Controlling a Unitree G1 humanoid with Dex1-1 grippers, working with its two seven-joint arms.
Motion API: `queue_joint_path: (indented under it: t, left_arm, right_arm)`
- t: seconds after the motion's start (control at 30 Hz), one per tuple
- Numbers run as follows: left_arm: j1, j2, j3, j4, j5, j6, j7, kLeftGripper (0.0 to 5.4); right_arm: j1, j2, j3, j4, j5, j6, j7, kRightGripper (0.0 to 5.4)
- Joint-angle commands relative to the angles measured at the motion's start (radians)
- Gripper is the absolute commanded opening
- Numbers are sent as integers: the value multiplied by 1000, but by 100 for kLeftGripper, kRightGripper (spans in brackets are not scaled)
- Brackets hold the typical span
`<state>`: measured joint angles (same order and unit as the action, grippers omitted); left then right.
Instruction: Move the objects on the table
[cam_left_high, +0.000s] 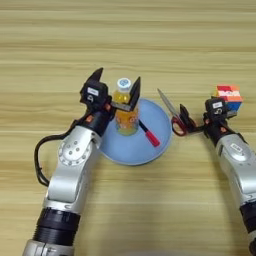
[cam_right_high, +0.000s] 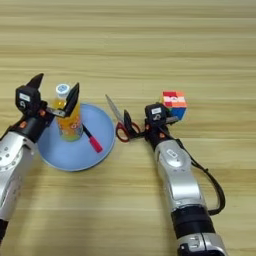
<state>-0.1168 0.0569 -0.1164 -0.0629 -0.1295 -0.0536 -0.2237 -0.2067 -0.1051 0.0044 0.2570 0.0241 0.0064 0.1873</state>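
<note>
The orange-juice bottle (cam_left_high: 126, 116) with a white cap stands upright on the far left part of the light-blue plate (cam_left_high: 131, 150). My left gripper (cam_left_high: 116, 84) is open, one finger on each side of the bottle's upper half. The red-and-black pen (cam_left_high: 149, 134) lies on the plate just right of the bottle. Red-handled scissors (cam_left_high: 173, 116) lie on the table (cam_left_high: 150, 40) at the plate's right rim, blades pointing away. My right gripper (cam_right_high: 150, 121) is open, with one finger over the scissors' handles and the other beside the multicoloured puzzle cube (cam_right_high: 174, 102).
The left arm lies across the table's near left, its black cable looping out to the left. The right forearm runs from the near right edge up to the scissors. Bare wood stretches across the far quarter.
</note>
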Motion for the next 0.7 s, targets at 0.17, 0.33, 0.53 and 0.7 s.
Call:
queue_joint_path:
  t: [0.17,0.33,0.53,0.7]
  left_arm:
    - [-9,1,-7,161,38,-1,-4,540]
    - [-17,-5,-7,222,59,-6,5,540]
    - [-22,-8,-5,255,71,-13,6,529]
    - [-21,-11,-5,255,67,-24,2,476]
  right_arm:
    - [-13,3,4,3,0,-8,-2,538]
    - [-11,2,4,0,1,-7,-2,538]
    - [-11,2,4,0,2,-6,-3,540]
    - [-9,0,3,-1,2,-5,-2,540]
